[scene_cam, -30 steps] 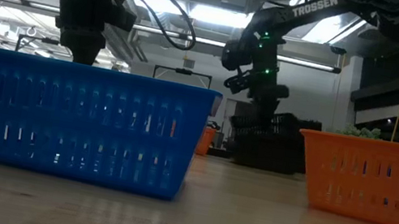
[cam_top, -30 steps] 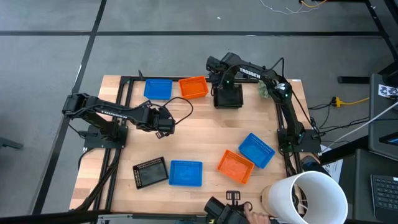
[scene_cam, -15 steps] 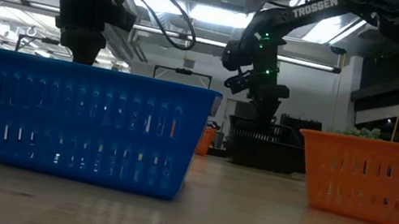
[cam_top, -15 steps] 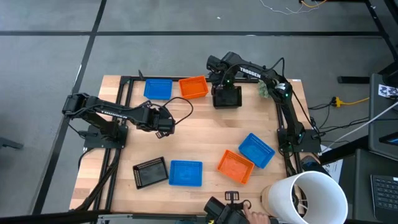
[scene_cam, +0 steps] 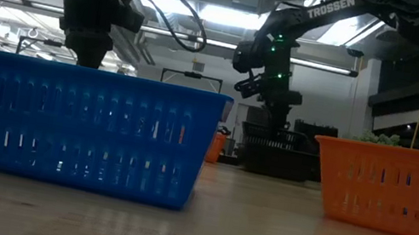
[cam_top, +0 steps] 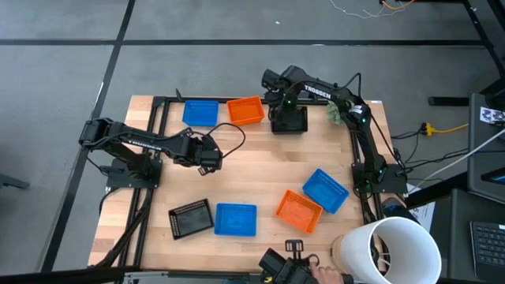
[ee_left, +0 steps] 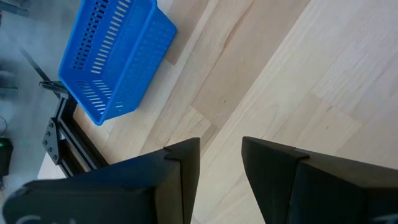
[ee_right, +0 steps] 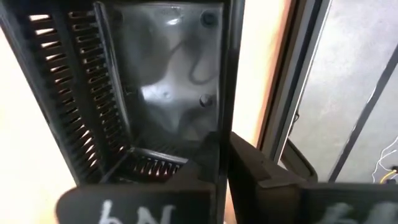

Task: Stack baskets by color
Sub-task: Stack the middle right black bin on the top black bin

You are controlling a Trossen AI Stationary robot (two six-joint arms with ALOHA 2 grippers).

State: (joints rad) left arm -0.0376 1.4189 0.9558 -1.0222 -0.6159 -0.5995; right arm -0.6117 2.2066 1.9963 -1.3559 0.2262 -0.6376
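the table [cam_top: 260, 170] carries perforated baskets: a black basket [cam_top: 289, 121] at the far edge, glossy inside, slotted walls. the right gripper [ee_right: 222, 158] is clamped on its wall; the left gripper [ee_left: 219, 165], fingers apart, hovers mid-table.

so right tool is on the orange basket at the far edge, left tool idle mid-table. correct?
Not quite. The right tool is at the black basket, not the orange basket beside it; the high view and right wrist view show this. The left tool does wait over mid-table.
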